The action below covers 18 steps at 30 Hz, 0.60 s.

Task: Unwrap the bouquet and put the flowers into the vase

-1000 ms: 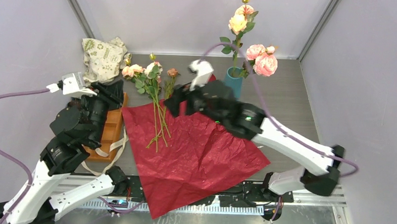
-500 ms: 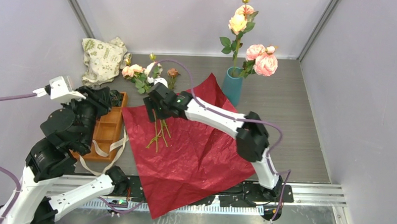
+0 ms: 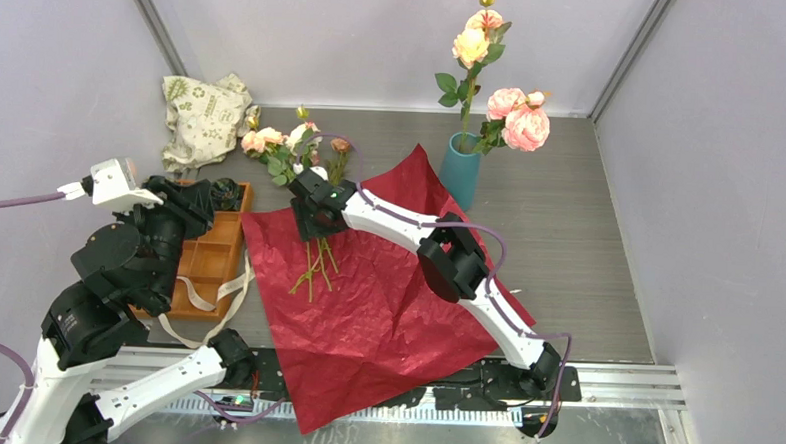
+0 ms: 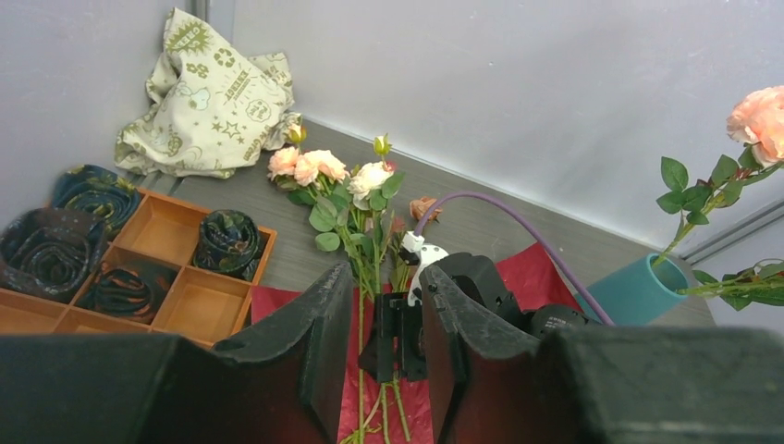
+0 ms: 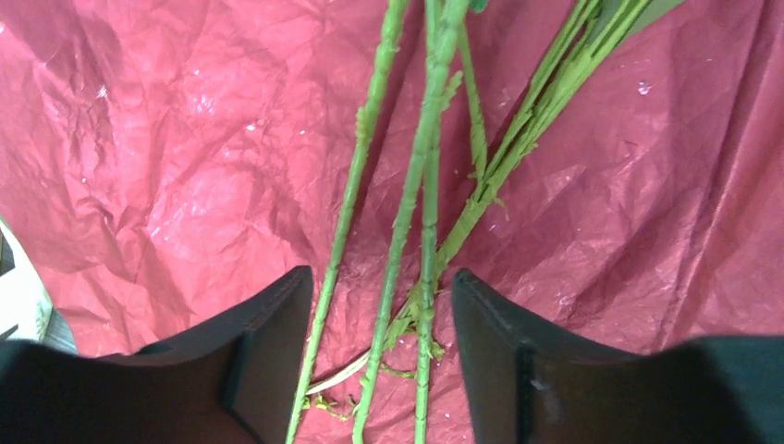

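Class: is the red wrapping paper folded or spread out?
Spread out: the wrapping paper lies open and crinkled, flower stems resting on it.

Teal vase (image 3: 461, 172), dark red paper (image 3: 395, 307), green stems (image 5: 427, 166)

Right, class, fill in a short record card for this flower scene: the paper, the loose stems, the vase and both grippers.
wrapping paper: dark red, spread flat on the table
loose flowers: lying on the paper, heads past its far edge
vase: teal, upright, holding roses
right gripper: open, jaws either side of the stems
left gripper: open, empty, near the orange tray
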Tool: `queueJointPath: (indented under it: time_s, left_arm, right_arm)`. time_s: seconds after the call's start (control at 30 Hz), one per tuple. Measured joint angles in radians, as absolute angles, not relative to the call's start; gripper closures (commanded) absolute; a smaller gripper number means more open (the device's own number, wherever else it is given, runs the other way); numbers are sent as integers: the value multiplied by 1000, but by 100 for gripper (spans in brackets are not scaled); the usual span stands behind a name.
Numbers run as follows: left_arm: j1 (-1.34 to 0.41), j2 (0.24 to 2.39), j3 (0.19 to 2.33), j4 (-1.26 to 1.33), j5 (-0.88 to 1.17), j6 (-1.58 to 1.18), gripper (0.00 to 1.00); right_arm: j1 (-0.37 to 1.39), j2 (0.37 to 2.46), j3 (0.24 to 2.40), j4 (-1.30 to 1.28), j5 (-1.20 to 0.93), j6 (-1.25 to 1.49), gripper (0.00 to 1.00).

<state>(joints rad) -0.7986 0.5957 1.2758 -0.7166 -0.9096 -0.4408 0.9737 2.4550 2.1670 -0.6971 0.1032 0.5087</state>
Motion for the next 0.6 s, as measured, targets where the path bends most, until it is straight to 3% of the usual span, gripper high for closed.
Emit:
queueJointPath:
  time_s: [0.1,0.23,0.4,0.6]
  left_arm:
    - [-799,593,1273,-716,-911,-439,65]
    - [-799,593,1260,-716,-913,-439,65]
    - [-799,601,1254,-716,-912,-439,65]
    - [-799,622,1251,-714,-900,-440,65]
  right_arm:
    - [966,2459,2168,-697,103,509,64]
    - [957,2461,2132,-675,102,517,76]
    - [951,2447,2100,-648,123,515,99]
    - [953,2343,1951,-637,191,497,99]
